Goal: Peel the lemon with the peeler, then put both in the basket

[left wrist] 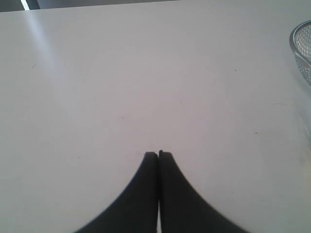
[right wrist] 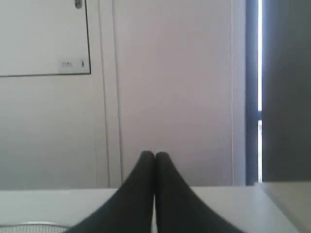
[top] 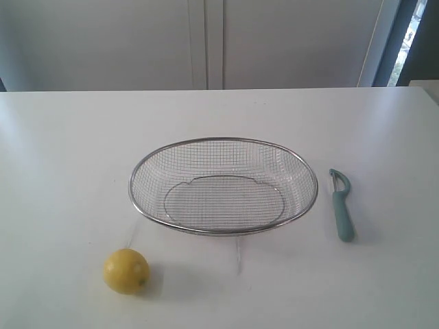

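So, left tool (left wrist: 158,154) and right tool (right wrist: 154,154) are both pinched closed, empty. The lemon (top: 126,271) sits by the near edge of the surface (top: 62,157), basket (top: 130,185) in the middle, peeler (top: 341,205) toward the right edge.

White table (top: 62,151), pale panelled wall (top: 103,41), bright window strip (top: 413,27).

Basket (top: 223,145): shiny silver wire mesh, metal rim. Peeler (top: 341,205): matt teal plastic. Lemon (top: 126,271): smooth skin. Table (top: 62,157): smooth white.
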### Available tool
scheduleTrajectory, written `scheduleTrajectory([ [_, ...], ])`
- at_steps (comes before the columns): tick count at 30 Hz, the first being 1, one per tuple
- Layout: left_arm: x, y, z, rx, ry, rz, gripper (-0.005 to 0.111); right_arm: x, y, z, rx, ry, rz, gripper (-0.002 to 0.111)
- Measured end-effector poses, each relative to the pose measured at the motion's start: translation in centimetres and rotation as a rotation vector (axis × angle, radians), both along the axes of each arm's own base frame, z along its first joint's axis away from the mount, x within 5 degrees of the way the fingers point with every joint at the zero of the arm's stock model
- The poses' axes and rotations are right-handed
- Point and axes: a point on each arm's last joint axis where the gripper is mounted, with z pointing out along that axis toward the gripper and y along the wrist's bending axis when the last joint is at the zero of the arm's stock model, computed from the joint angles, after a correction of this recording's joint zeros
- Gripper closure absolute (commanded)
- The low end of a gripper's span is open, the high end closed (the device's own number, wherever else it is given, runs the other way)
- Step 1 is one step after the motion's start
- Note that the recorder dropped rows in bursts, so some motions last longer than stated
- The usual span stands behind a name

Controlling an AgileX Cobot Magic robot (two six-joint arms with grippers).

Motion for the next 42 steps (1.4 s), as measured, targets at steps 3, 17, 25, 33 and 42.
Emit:
scheduleTrajectory([
  [3,0.0,0.0,0.0,0.0,0.0,0.0,0.107,-0.2,0.0,0.5,0.003,-0.06,0.005,0.108],
  [17,0.0,0.0,0.0,0.0,0.0,0.0,0.107,-0.7,0.1,1.8,0.011,-0.208,0.015,0.108],
  [25,0.0,0.0,0.0,0.0,0.0,0.0,0.107,-1.6,-1.4,3.2,0.175,-0.394,-0.089,0.108],
  [33,0.0,0.0,0.0,0.0,0.0,0.0,0.107,-1.7,-3.4,2.6,0.475,-0.388,-0.191,0.108],
  [42,0.0,0.0,0.0,0.0,0.0,0.0,0.107,-1.0,-3.0,1.7,0.499,-0.264,-0.151,0.108],
])
